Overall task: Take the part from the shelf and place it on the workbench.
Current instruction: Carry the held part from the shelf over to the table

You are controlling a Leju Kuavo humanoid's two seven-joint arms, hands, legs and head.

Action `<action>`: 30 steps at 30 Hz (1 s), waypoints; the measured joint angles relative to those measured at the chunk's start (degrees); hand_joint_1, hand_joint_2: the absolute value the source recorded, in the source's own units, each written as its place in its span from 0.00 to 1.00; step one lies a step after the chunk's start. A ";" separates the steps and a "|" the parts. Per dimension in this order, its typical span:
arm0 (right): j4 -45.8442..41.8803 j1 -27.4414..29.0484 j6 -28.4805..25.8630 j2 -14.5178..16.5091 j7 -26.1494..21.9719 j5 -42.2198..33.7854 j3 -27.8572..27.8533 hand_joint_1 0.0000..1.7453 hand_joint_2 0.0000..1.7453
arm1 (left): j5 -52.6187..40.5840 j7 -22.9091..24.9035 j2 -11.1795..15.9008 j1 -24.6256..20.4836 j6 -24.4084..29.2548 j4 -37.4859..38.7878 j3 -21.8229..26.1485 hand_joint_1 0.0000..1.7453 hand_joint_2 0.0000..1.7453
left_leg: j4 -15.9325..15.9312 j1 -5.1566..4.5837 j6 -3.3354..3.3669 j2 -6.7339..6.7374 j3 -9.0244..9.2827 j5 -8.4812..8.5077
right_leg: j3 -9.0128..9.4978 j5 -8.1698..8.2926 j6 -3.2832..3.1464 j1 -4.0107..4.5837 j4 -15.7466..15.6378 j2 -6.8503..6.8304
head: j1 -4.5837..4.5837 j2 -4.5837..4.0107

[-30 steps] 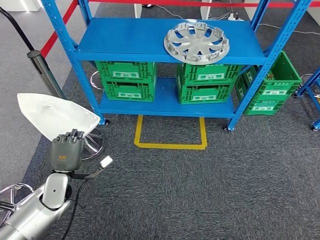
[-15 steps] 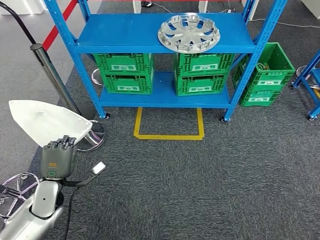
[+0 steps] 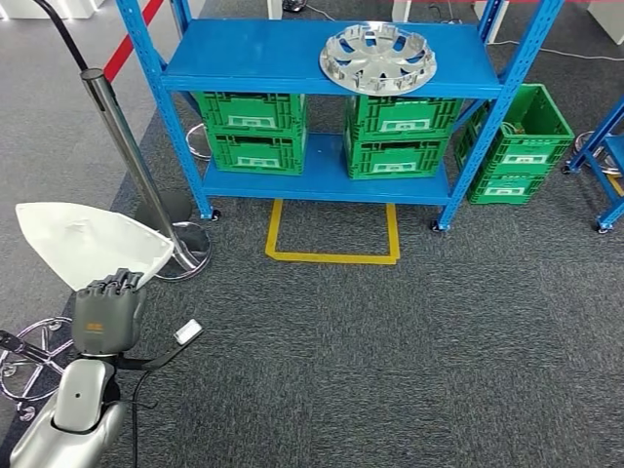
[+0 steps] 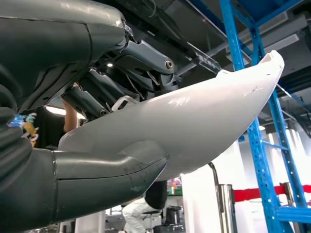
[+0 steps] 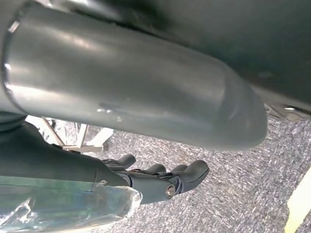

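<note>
My left hand (image 3: 103,314) holds a white curved panel, the part (image 3: 81,242), by its near edge, low at the left of the head view and well away from the shelf. In the left wrist view the thumb lies under the part (image 4: 205,116) and the dark fingers (image 4: 110,92) press on its other side. The blue shelf (image 3: 250,58) stands ahead, with a silver hubcap (image 3: 379,57) on its upper level. My right hand (image 5: 161,182) hangs over grey carpet, fingers stretched out and holding nothing.
Green crates (image 3: 253,132) (image 3: 397,132) fill the shelf's lower level, and another crate (image 3: 515,146) sits on the floor at its right. A steel barrier post (image 3: 125,146) with a round base stands just beyond the part. A yellow floor outline (image 3: 331,256) marks the carpet before the shelf.
The whole picture has shifted, so the camera has moved. My left hand still holds the white part the same way.
</note>
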 joint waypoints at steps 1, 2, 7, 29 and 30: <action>-0.01 -0.03 -0.01 0.00 -0.02 0.01 0.00 0.00 0.00 | 0.00 -0.13 -0.13 0.03 0.01 -0.11 0.27 1.00 1.00 | 0.18 -0.08 -0.30 -0.01 -0.28 0.19 | 1.47 0.52 -0.27 0.01 -2.53 0.07 | -0.03 0.00; 0.00 -0.03 -0.01 0.00 -0.03 0.01 0.00 0.00 0.00 | 0.00 -0.52 -0.26 0.06 0.01 -0.22 0.59 1.00 1.00 | 0.32 -0.17 -0.63 -0.01 -0.55 0.42 | 1.91 0.55 -0.59 0.08 -3.48 0.15 | -0.04 0.00; 0.01 0.15 -0.01 0.01 -0.08 0.06 0.00 0.00 0.00 | 0.00 -6.04 -1.80 0.97 0.01 -0.84 3.74 1.00 1.00 | 4.17 0.08 -2.02 -0.09 -2.57 -2.37 | 1.13 1.72 -2.68 -0.01 -3.54 0.09 | -0.17 0.00; 0.03 0.04 0.25 0.00 -0.08 1.18 0.07 0.00 0.00 | 0.00 -3.15 -2.38 -1.29 -0.01 -1.44 4.28 1.00 1.00 | 0.50 -0.74 -0.19 -0.29 0.40 -0.89 | -1.36 3.94 -2.74 0.75 -3.56 -0.12 | -0.16 0.00; 0.03 0.04 0.25 0.01 -0.08 1.19 0.07 0.00 0.00 | 0.00 -2.90 -2.30 -1.50 -0.01 -1.36 3.85 1.00 1.00 | 0.63 -0.85 -0.07 -0.29 0.31 -0.87 | -1.38 4.08 -2.46 0.63 -3.68 -0.11 | -0.17 0.00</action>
